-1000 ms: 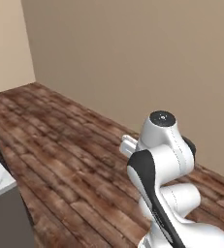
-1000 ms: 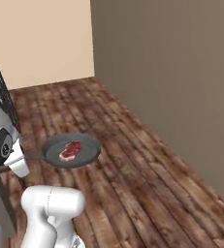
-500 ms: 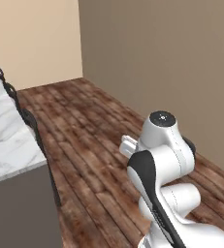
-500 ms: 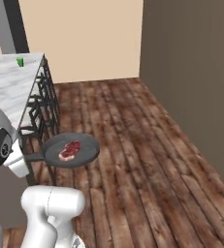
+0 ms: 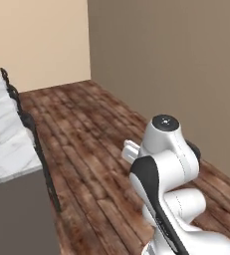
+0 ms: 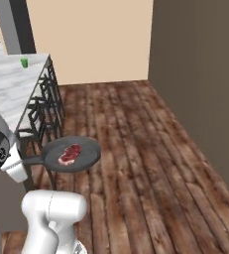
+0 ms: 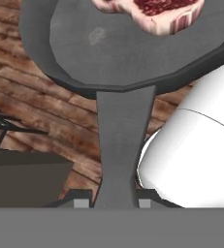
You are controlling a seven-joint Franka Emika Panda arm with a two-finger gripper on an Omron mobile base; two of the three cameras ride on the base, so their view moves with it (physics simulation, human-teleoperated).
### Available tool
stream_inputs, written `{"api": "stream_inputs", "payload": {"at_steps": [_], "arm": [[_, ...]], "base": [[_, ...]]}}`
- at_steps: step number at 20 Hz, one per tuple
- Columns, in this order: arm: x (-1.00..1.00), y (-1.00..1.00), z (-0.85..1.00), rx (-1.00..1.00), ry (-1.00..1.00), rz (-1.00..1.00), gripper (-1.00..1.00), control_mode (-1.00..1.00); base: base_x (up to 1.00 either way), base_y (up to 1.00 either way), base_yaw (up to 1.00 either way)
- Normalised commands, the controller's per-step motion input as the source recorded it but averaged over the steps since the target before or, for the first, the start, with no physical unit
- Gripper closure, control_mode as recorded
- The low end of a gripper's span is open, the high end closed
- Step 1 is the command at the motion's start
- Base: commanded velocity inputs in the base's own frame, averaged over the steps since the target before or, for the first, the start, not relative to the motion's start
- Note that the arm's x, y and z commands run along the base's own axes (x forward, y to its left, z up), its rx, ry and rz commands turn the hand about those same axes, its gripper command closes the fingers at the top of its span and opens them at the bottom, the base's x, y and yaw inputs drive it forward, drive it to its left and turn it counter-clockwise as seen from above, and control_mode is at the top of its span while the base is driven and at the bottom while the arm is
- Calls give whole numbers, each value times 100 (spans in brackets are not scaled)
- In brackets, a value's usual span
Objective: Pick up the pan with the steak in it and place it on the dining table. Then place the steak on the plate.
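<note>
Dark chairs (image 6: 44,111) line the dining table (image 6: 9,87) edge (a green cup (image 6: 24,62) on top); wood floor (image 6: 136,144) lies open rightward.

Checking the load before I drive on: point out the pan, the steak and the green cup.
pan (image 6: 88,156): right base view, bare floor of the pan.
steak (image 6: 70,154): right base view, middle of the meat.
green cup (image 6: 24,62): right base view, its side wall.
</note>
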Motion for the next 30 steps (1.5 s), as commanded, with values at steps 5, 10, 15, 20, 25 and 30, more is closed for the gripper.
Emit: {"api": "stream_inputs", "payload": {"at_steps": [5,10,15,20,25,30], "arm": [[0,0,0,0,0,0,100,100],[0,0,0,0,0,0,100,100],[0,0,0,0,0,0,100,100],[0,0,0,0,0,0,100,100],[0,0,0,0,0,0,100,100],[0,0,0,0,0,0,100,100]], "base": [[2,-68,18],[7,-84,9],[27,-82,5],[97,-15,11],[100,0,10],[100,-1,8]]}}
